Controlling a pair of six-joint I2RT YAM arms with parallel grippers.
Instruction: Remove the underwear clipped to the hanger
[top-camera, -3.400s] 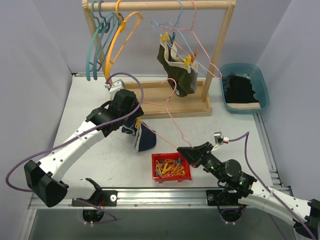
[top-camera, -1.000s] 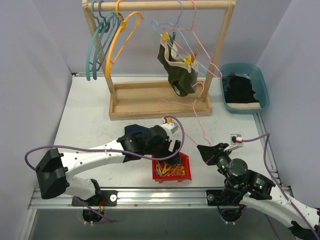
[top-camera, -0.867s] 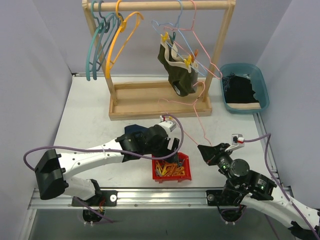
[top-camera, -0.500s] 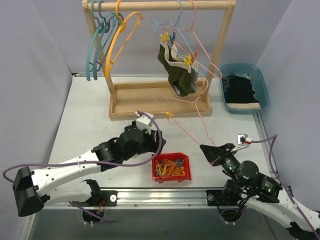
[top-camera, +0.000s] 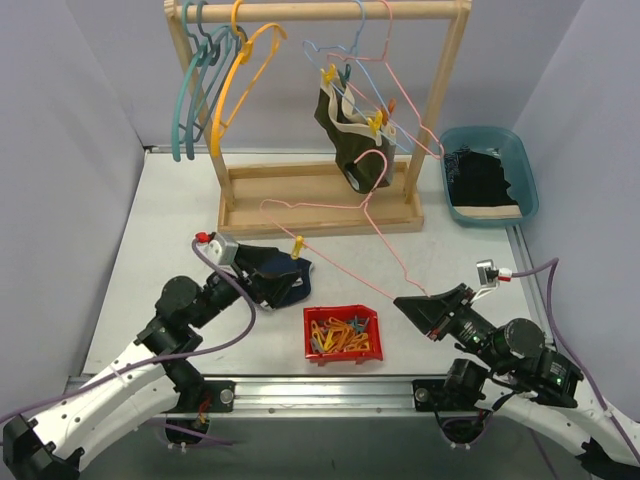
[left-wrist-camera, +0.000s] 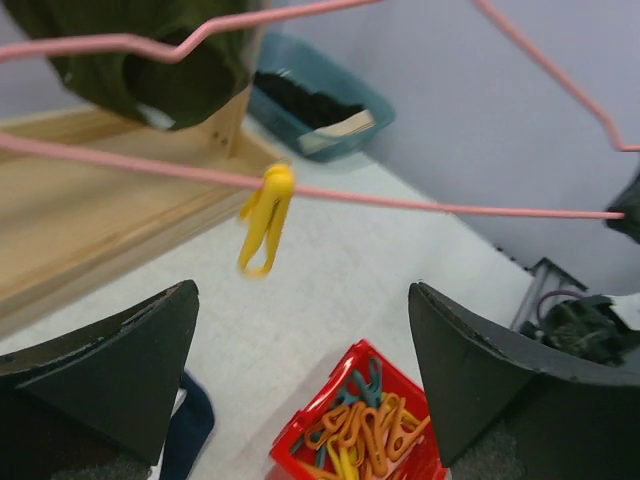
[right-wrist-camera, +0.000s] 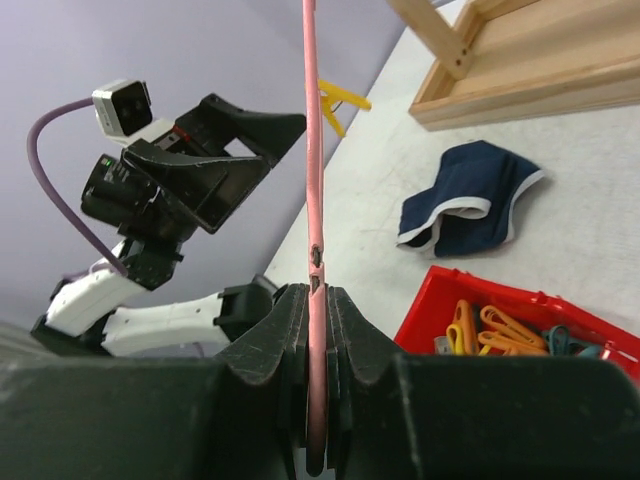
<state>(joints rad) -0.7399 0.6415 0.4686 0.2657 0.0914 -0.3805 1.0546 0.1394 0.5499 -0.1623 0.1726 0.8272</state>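
From above I see my left fingers (top-camera: 268, 276) spread wide over the worktop (top-camera: 170, 220), gripping nothing. Their dark, wedge-shaped pads cover part of the navy underwear (top-camera: 292, 283), a soft crumpled heap with a pale waistband. It lies just beside the red bin (top-camera: 345, 357) of glossy yellow and orange clips. My right fingers (right-wrist-camera: 315, 300) are pinched tight on the thin pink wire hanger (right-wrist-camera: 310, 150), which carries one yellow clip (left-wrist-camera: 265, 220) on its bar. The dark olive underwear (top-camera: 355, 140) hangs clipped on the wooden rack (top-camera: 300, 185). Pale bands show against it, but I cannot tell whether a second brief hangs there. The teal tub (top-camera: 480, 131) holds dark fabric I cannot make out.
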